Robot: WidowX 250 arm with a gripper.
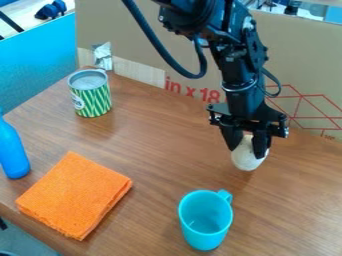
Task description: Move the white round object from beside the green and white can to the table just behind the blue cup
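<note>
The black gripper (248, 145) hangs over the right part of the brown table, its fingers pointing down on either side of a white rounded object (248, 159). It is shut on this object, whose upper part is partly hidden by the fingers. Below and to the left of it stands a turquoise cup (205, 220), upright with its handle towards the gripper. Whether the white object touches the table I cannot tell.
An orange folded cloth (75, 195) lies at the left front, with a blue bottle (12, 150) beside it at the left edge. A green-and-white striped can (91, 100) stands at the back left. Cardboard (143, 40) walls the table's back.
</note>
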